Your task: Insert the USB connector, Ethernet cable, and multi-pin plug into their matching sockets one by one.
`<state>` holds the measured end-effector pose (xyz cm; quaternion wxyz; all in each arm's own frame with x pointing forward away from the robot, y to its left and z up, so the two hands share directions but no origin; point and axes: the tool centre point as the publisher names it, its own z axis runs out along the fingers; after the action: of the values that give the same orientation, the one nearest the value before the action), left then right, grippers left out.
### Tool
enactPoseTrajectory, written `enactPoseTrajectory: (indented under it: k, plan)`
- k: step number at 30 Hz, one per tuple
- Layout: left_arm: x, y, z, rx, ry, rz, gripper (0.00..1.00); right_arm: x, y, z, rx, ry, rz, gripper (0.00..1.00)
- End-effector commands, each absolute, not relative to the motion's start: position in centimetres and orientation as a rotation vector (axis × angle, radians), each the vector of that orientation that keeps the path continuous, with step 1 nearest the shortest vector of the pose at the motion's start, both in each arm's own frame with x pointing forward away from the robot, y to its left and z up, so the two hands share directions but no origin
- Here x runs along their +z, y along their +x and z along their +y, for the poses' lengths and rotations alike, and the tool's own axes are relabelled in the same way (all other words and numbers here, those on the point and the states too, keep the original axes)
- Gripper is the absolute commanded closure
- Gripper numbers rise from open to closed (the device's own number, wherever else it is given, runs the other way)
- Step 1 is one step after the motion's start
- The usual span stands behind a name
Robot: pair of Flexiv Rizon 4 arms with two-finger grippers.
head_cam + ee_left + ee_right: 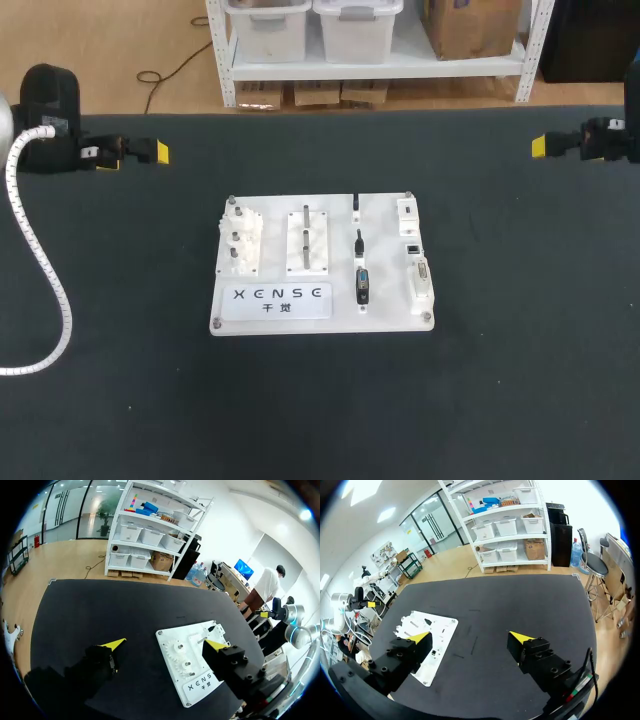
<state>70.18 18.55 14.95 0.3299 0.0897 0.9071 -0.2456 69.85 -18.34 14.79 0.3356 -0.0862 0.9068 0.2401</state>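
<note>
A white board [320, 300] lies flat in the middle of the black table. Three dark plugs stand in a column on it: a small one [357, 205] at the back, a slim one [358, 242] in the middle, and the wide multi-pin plug [362, 285] in front. Their sockets [415, 250] line the board's right edge. My left gripper [155, 152] hovers at the far left, open and empty, well away from the board [195, 665]. My right gripper [541, 147] hovers at the far right, also open and empty, with the board [442, 630] ahead beside its left finger.
On the board's left half are white gear posts [241, 240] and a block with two upright pins [307, 240]. A white ribbed hose [45, 280] from my left arm curves over the table's left side. Black table surface surrounds the board.
</note>
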Motion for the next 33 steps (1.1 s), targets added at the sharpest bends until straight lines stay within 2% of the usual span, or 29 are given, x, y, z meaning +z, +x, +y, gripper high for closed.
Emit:
enactPoseTrajectory:
  k: [1,30,33]
  plan:
    - [15.0,70.1,18.5,-0.639,0.233,2.376,0.00,14.8,69.8,-18.3,0.623,-0.223,2.366,0.00]
    - [14.9,70.3,19.0,-0.644,0.215,2.419,0.00,14.8,69.8,-18.3,0.623,-0.223,2.366,0.00]
    - [15.1,71.4,19.6,-0.675,0.355,2.418,0.00,14.8,69.8,-18.3,0.623,-0.223,2.366,0.00]
